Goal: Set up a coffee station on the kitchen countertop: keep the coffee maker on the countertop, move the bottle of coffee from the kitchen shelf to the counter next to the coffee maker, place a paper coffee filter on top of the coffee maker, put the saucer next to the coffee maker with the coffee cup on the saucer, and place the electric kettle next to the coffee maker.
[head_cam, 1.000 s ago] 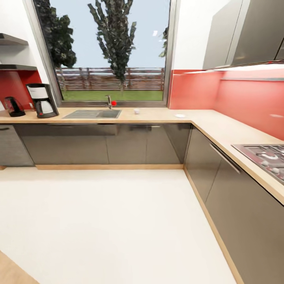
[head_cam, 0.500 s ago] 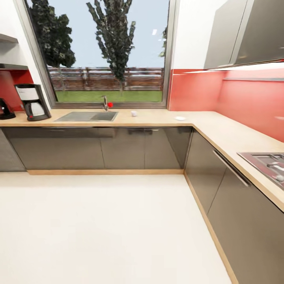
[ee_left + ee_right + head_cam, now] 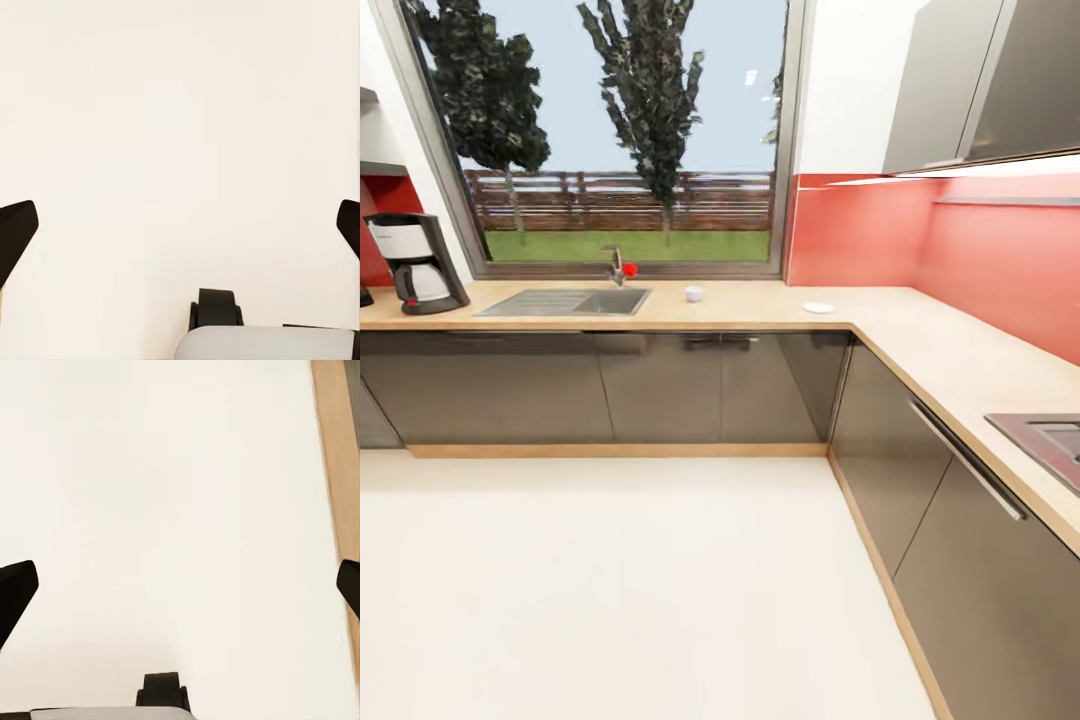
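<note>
Coffee maker (image 3: 415, 262), coffee cup (image 3: 693, 293), saucer (image 3: 818, 307) stand apart on countertop (image 3: 760, 312)

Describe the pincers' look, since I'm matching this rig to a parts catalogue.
In each wrist view, the left pincer and right pincer show two plain black, wedge-shaped fingertips at the picture's edges. Below them sits a pale grey body part with a small black rounded piece. No cables or markings are visible.

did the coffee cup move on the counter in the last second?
No. The coffee cup sits in the same spot relative to the sink and the saucer; the whole head view shifted, so the camera moved, not the cup.
</note>
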Available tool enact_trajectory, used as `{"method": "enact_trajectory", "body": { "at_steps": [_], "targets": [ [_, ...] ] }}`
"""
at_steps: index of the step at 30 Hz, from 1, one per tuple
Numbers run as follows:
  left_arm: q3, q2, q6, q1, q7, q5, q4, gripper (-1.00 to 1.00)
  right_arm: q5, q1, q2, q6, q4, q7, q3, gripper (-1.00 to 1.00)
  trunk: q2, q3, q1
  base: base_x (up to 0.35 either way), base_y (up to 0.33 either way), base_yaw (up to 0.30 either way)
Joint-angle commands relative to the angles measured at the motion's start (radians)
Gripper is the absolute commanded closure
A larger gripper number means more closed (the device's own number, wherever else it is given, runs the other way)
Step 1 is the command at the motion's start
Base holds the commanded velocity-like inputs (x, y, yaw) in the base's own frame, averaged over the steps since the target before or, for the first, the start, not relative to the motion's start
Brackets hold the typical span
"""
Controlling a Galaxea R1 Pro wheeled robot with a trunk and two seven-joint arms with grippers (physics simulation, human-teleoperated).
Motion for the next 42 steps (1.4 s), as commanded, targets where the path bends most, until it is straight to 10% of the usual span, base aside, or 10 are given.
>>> {"method": "enact_trajectory", "body": {
  "at_steps": [1, 42],
  "targets": [
    [0.006, -0.001, -0.004, -0.001, 0.0, -0.009, 0.001, -1.0, 0.001, 0.0, 0.0, -0.003, 0.0, 0.0, 0.0, -1.0, 0.0, -0.001, 0.001, 0.339, -0.093, 0.066],
    [0.006, 0.0, -0.004, -0.001, 0.0, -0.009, 0.001, -1.0, 0.001, 0.0, 0.0, -0.003, 0.0, 0.0, 0.001, -1.0, 0.0, -0.001, 0.001, 0.339, -0.023, 0.26]
  ]
}}
